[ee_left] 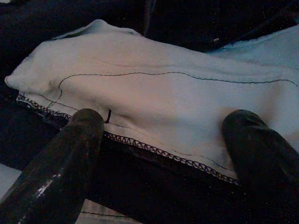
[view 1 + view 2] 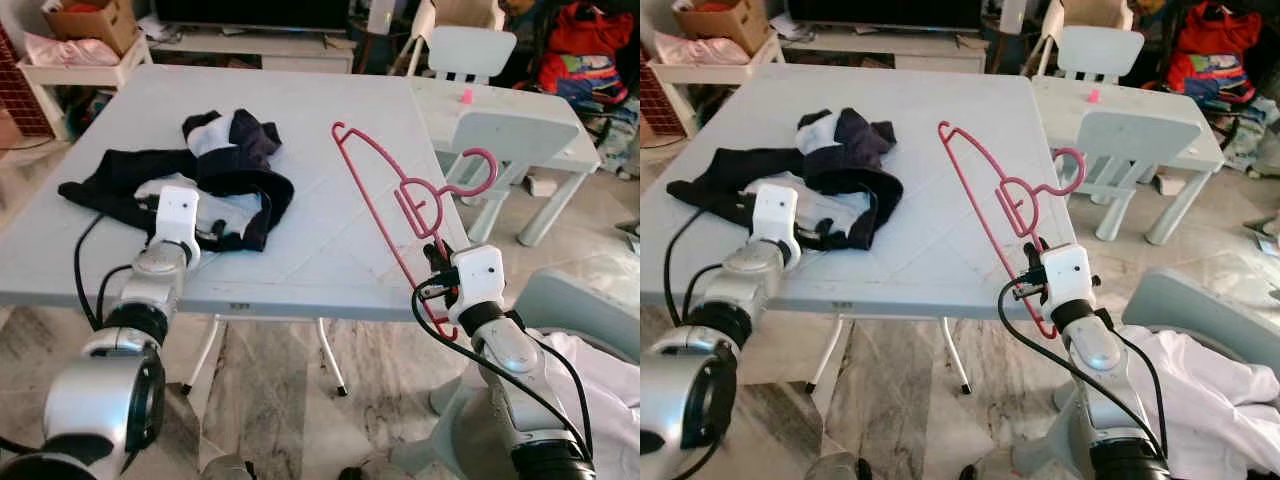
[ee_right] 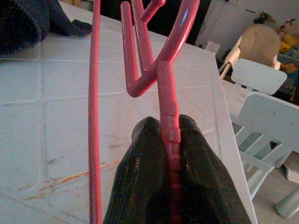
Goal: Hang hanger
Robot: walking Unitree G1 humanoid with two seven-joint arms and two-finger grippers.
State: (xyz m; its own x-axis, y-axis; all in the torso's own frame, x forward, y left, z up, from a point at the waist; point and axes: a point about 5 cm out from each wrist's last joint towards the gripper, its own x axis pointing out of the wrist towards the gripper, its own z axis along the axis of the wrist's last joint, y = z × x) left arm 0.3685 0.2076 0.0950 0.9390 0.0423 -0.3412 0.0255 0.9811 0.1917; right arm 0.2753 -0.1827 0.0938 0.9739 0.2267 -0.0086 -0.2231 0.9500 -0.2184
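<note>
Pink plastic hanger point(image 2: 400, 200), clamped by the right gripper point(image 2: 437, 262) at the table's point(image 2: 330, 250) near-right edge, slants away toward the dark-and-white garment point(image 2: 215, 175), where the spread-fingered left gripper point(image 1: 163, 140) rests.

Pink plastic hanger point(image 2: 400, 205), tilted upright above the table edge

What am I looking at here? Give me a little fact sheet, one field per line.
Setting: a room with a grey table and small pale chairs beyond it
Right gripper: shut on the pink hanger, held over the table's right edge
Hanger position: tilted, hook pointing towards the chairs
Left gripper: open, fingers resting at the clothes
Clothes: dark and white garment, crumpled on the table's left part
Garment on hanger: not yet
</note>
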